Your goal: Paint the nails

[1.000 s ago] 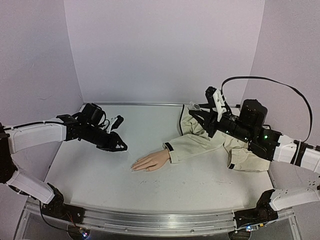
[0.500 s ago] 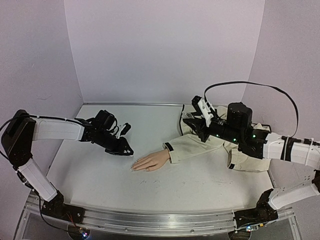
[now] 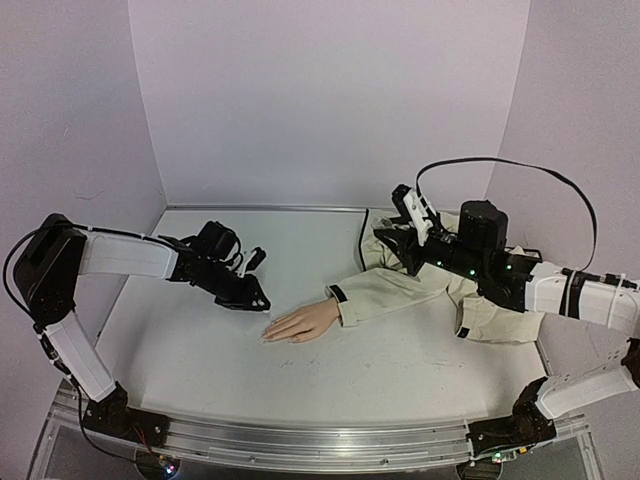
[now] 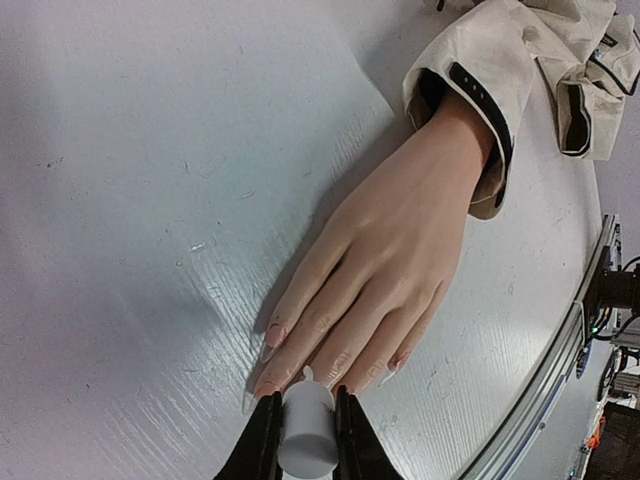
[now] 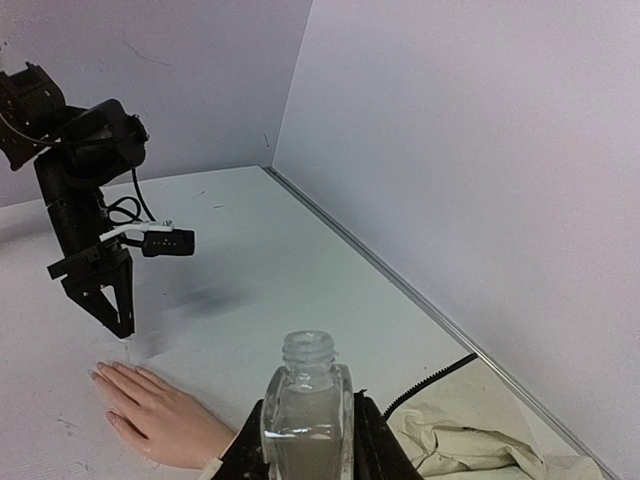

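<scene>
Nails well apart fr. table edges

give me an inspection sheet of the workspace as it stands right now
surface: white table, faint scuffs
job's things: mannequin hand lies palm down, fingers outstretched, in a beige sleeve; nails pale, paint cannot be judged
clutter: nothing seen
end effectors: left end effector shut on a white cap, right at the nails; right end effector shut on a clear uncapped bottle, upright
cables: black cable loops above the right arm; second cable lies by the sleeve
surroundings: plain pale walls; metal rail at the near edge
</scene>
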